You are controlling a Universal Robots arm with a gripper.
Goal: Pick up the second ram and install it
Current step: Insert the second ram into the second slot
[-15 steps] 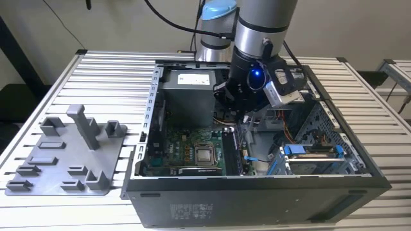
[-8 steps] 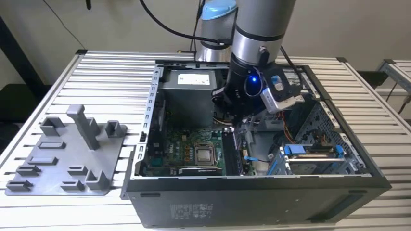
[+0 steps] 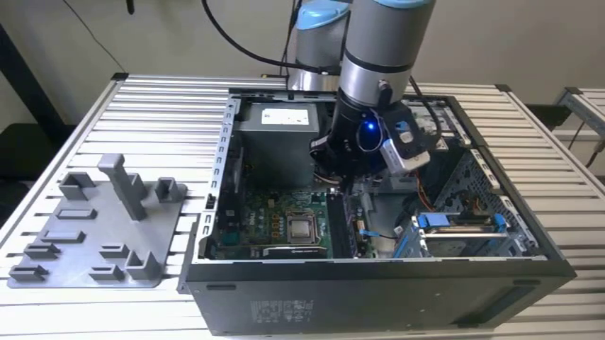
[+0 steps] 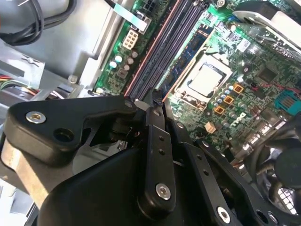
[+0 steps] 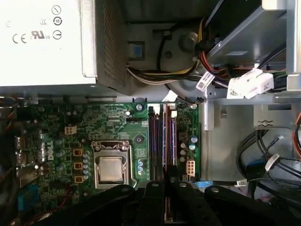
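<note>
Inside the open computer case, at the centre of the exterior view, the gripper hung low over the motherboard. Its fingers were drawn narrow and appeared to pinch the second ram, which stood edge-on along the memory slots. The board looked light, stiff, thin and fragile. It was best held by its flat faces, clear of the contacts.

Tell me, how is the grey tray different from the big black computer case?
The tray is light grey and flat, with little posts sticking up; the case is black and deep. The case is open on top and packed with parts, with the arm reaching in; the tray sits apart from the arm. Both rest on the slatted table.
</note>
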